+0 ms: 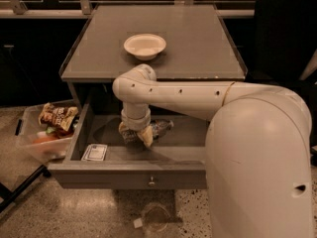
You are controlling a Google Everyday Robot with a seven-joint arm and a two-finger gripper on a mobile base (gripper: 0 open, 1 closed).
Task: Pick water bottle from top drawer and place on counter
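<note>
The top drawer [129, 176] is pulled open below the counter [198, 43]. The water bottle [161, 127], clear with a dark band, lies on its side in the drawer's middle, its cap end pointing right. My gripper [136, 134] reaches down into the drawer from the white arm and is closing on the bottle's left end, one pale finger [146, 137] in front of it. The bottle's left part is hidden by the gripper.
A white bowl [144, 45] sits on the counter. A small white card [94, 152] lies at the drawer's front left. A clear bin of snack packets [47, 130] stands on the floor at left. A clear cup [155, 217] lies on the floor below the drawer.
</note>
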